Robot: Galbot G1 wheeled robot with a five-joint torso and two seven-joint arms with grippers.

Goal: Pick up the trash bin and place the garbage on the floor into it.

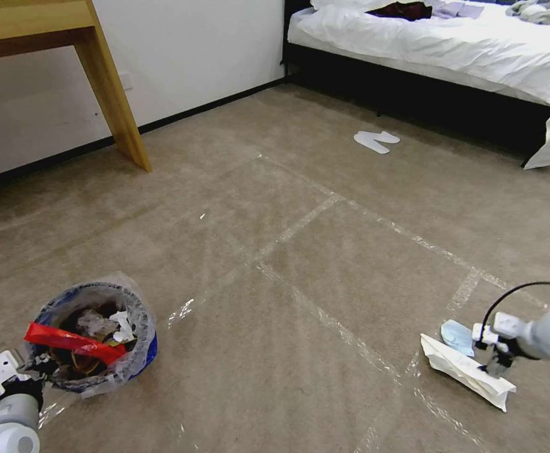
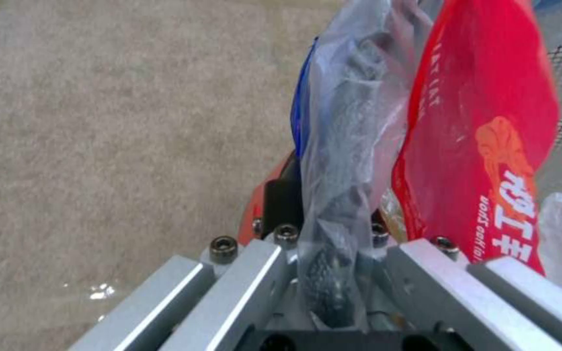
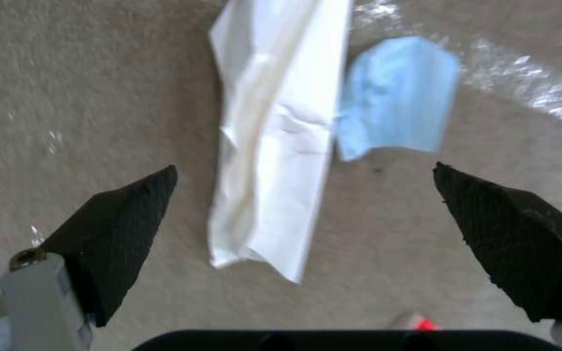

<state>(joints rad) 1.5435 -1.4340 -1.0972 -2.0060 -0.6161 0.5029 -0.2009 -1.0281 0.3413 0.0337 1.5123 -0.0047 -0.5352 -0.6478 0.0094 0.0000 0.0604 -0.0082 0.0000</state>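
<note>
Two grippers are working for us: our left gripper (image 1: 39,368) is pinching the rim of the trash bin (image 1: 95,336), which stands on the carpet (image 1: 275,302). Our right gripper (image 3: 304,187) is hovering, jaws spread wide, over the white packet (image 3: 274,126) lying beside the blue mask (image 3: 395,95) on the carpet.

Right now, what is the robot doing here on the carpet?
It is collecting litter. The left gripper holds the trash bin by its rim, with a red wrapper and other rubbish inside. The right gripper hangs open above a white packet on the carpet, with a blue mask beside it.
</note>
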